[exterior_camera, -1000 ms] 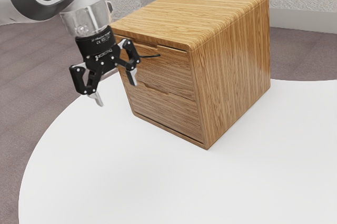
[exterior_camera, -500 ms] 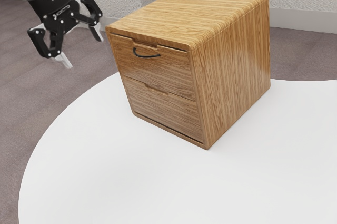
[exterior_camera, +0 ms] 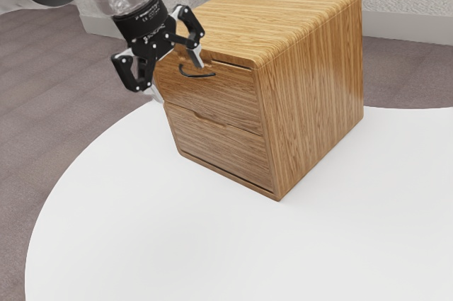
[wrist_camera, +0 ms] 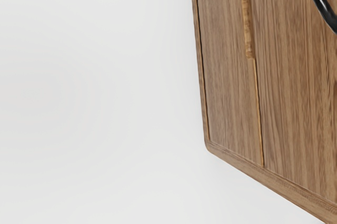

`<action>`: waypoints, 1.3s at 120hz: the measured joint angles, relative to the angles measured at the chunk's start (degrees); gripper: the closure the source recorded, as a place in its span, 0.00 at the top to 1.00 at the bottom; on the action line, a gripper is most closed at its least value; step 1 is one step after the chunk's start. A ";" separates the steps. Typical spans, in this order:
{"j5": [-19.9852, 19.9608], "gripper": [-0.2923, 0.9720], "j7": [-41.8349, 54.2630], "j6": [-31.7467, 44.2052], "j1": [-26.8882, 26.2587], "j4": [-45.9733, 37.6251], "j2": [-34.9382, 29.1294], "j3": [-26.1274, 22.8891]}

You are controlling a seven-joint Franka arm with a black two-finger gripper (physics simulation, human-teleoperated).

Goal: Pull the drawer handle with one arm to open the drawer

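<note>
Currently your fingers (exterior_camera: 192, 37) are spread open just beside the black handle (exterior_camera: 197, 73), gripping nothing; the top drawer (exterior_camera: 219, 99) sits flush in the cabinet (exterior_camera: 311, 67) on the tabletop (exterior_camera: 212, 244).

Lighting: bright, even, diffuse. Table (exterior_camera: 212, 244): white, almost washed out; faint grey shading across it in the wrist view. Cabinet (exterior_camera: 311, 95): soft sheen on its side panel, thin shadow along its base.
</note>
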 joint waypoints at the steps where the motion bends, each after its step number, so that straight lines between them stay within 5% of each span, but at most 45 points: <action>1: 0.01 0.77 0.04 0.28 0.04 0.00 0.05 0.16; 31: -0.14 0.77 1.56 8.01 9.09 0.33 3.55 2.71; 72: -0.78 0.76 4.22 14.93 6.28 0.35 3.84 1.80; 103: -0.70 0.61 5.76 16.95 5.92 -2.90 2.45 2.17; 156: -1.64 0.51 7.89 23.49 5.89 -9.48 1.79 3.58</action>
